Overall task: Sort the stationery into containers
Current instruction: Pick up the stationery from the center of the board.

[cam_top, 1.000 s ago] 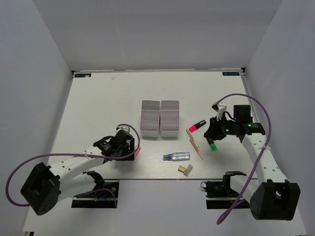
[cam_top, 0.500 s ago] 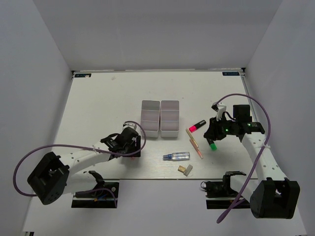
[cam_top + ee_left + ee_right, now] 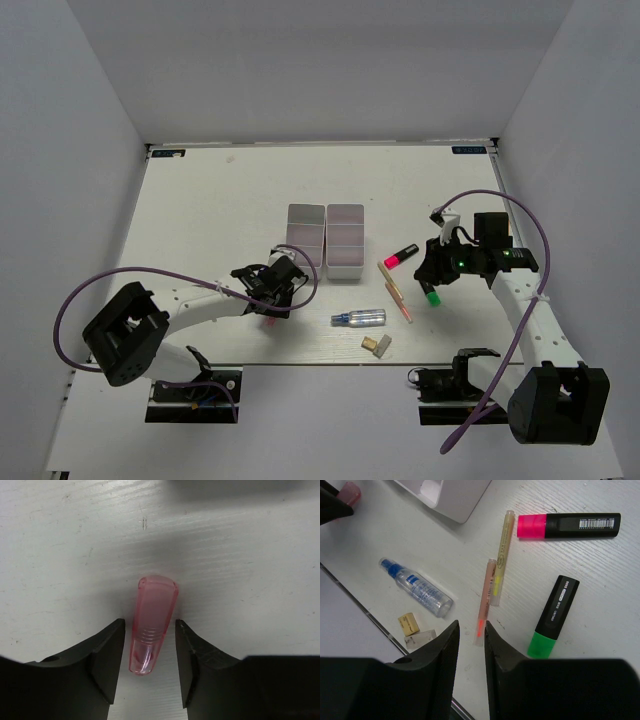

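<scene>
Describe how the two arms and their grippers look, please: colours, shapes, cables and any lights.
Both arms are built alike: the left arm and right arm have white links and black joint housings. A purple cable loops beside each arm. The right arm shows small green lights near its wrist. The left gripper and right gripper each have two matte black, tapering fingers.

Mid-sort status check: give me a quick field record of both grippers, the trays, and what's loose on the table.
left gripper: jaws closing on pink translucent cap, just in front of the left tray
right gripper: open, empty, above orange pen
trays: left tray and right tray, white, three compartments each, side by side
loose, right of trays: pink-capped marker, green-capped marker, yellow pen; in front of right tray: spray bottle, tan block
</scene>
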